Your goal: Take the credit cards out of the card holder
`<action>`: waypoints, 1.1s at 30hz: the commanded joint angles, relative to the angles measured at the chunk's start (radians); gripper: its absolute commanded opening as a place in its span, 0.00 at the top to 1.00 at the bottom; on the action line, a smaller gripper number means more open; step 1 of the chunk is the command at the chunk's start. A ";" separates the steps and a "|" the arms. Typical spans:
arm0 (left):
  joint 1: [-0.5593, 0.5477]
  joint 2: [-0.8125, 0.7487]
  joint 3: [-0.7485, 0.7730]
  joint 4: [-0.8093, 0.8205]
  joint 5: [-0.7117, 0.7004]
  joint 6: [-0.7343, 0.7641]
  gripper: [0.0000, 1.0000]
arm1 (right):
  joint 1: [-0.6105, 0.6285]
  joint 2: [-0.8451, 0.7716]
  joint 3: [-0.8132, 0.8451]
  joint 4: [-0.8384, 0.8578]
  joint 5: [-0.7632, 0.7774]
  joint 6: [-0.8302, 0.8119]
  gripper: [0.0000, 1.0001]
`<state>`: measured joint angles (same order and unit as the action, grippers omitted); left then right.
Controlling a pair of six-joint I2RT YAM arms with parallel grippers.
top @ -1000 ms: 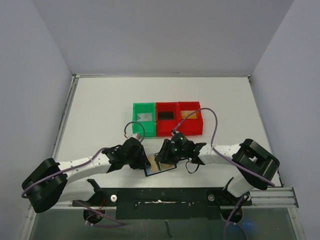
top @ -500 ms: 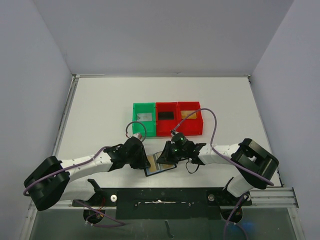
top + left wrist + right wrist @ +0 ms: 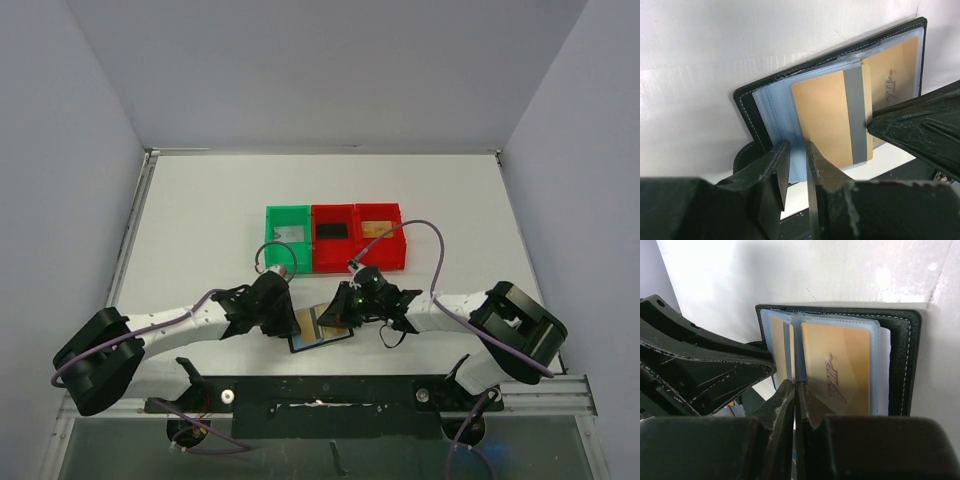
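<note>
- Nearest, by the arms' bases: holder [image 3: 322, 329] open and flat on the surface [image 3: 200, 220], with both sets of fingers meeting over it.
- Left fingers [image 3: 811, 162] drawn close on the holder's near edge, nipping the pale sleeves between them, apparently to pin it down.
- Right fingers [image 3: 794, 396] pressed together at the edge of the striped card [image 3: 827, 125], which lies partly clear of its sleeve. Cannot tell whether the card itself or only a sleeve leaf is caught.
- Just beyond, still tucked in its pocket: VIP card [image 3: 837, 367].
- Farther back, well apart from the holder: green bin [image 3: 269, 240] with a grey card [image 3: 291, 233], middle red bin [image 3: 333, 262] with a black card [image 3: 332, 231], right red bin [image 3: 403, 245] with a gold card [image 3: 376, 229].
- Judged: two cards left to draw, and the pull on the striped one about to start.
- Could drag the whole holder along if the left nip on slick plastic gives way.
- Could lose the card mid-pull, so thin an edge offering little bite.
- Could crease or tear a sleeve if plastic was pinched with the card, or instead of it.
- Could knock the two sets of fingers together, crowded so tightly over one small holder.
</note>
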<state>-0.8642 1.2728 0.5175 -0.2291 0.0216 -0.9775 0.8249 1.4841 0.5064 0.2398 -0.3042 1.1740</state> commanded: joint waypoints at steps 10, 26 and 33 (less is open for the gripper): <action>-0.010 0.092 0.027 -0.107 -0.118 0.055 0.82 | -0.044 -0.039 -0.043 0.113 -0.074 -0.019 0.97; -0.010 0.066 0.023 -0.140 -0.140 0.066 0.85 | -0.128 -0.077 -0.128 0.177 -0.120 -0.033 0.96; -0.010 0.031 0.072 -0.138 -0.137 0.066 0.84 | -0.136 -0.096 -0.118 0.153 -0.122 -0.052 0.96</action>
<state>-0.8764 1.3148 0.5678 -0.2726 -0.0303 -0.9508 0.6937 1.4162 0.3748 0.3698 -0.4118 1.1469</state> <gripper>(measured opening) 0.149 0.044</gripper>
